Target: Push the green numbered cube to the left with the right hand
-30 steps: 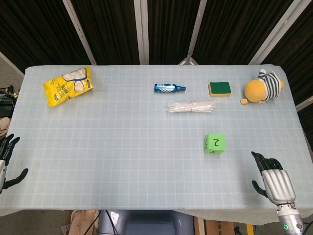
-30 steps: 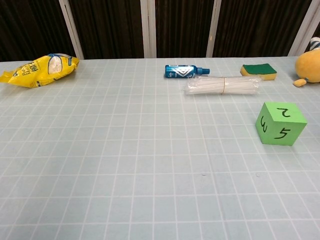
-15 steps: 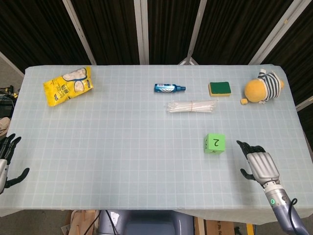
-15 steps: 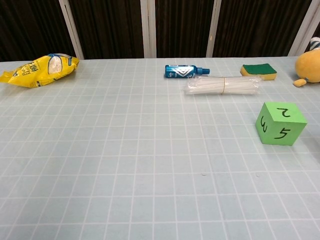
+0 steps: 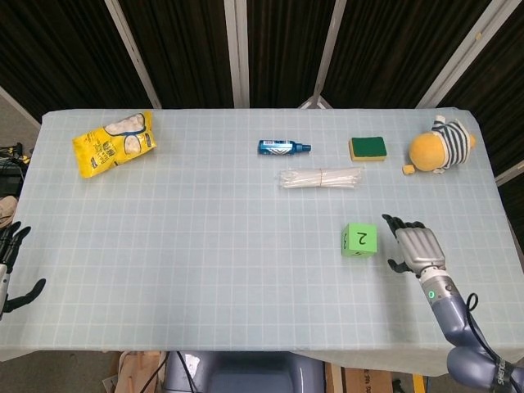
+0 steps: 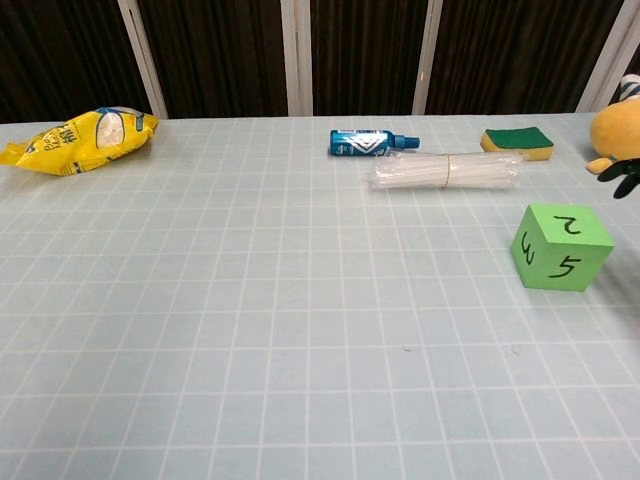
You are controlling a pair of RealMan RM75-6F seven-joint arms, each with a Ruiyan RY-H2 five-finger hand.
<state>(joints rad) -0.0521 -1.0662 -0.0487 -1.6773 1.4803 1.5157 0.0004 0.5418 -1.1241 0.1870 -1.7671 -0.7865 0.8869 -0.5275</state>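
Observation:
The green numbered cube [image 5: 359, 240] [image 6: 561, 246] sits on the table right of centre, its top face showing a 2. My right hand [image 5: 414, 246] hovers just to the cube's right, fingers apart and holding nothing, a small gap between them. Only its dark fingertips [image 6: 624, 178] show at the right edge of the chest view. My left hand [image 5: 10, 266] hangs off the table's left edge with its fingers spread, empty.
A bundle of clear straws [image 5: 321, 177] lies behind the cube, with a blue spray bottle [image 5: 283, 147] and a green-and-yellow sponge [image 5: 368, 148] further back. A plush toy [image 5: 440, 146] sits at the back right, a yellow snack bag [image 5: 114, 142] at the back left.
My right hand has come forward and leftward from the table's near right corner to just beside the cube's right side. The cube and the left hand have not moved.

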